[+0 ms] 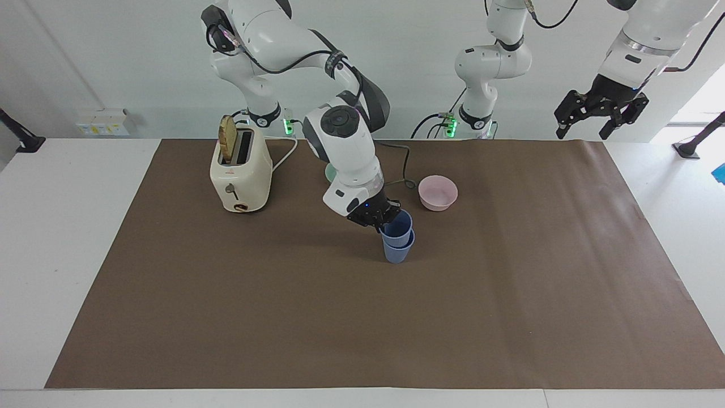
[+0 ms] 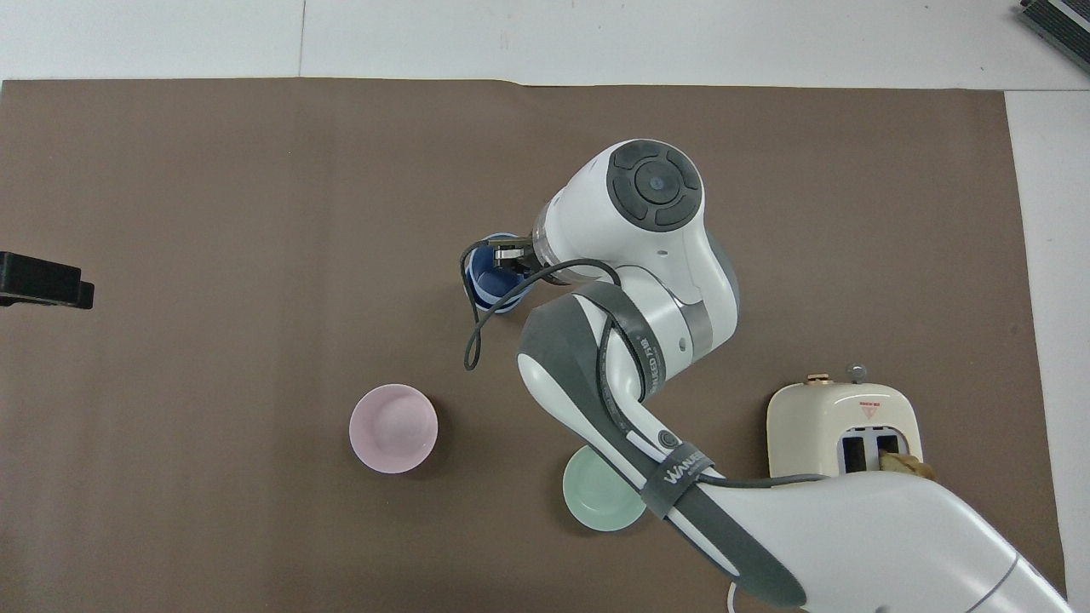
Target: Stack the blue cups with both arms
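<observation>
Covering most of the white table (image 1: 68,238) is a sheet of brown paper (image 1: 510,294), and the part farther from the robots is wide open. Mid-sheet, one blue cup (image 1: 397,225) sits nested in the other blue cup (image 1: 397,251), which stands on the paper. The right gripper (image 1: 380,222) is pinched shut on the upper cup's rim, though from above the arm hides most of that grip. A pink bowl (image 1: 438,192) and green bowl (image 2: 596,502) sit nearer the robots, the toaster (image 1: 240,170) toward the right arm's end. The left gripper (image 1: 600,110) waits up over the paper's edge, fingers spread.
</observation>
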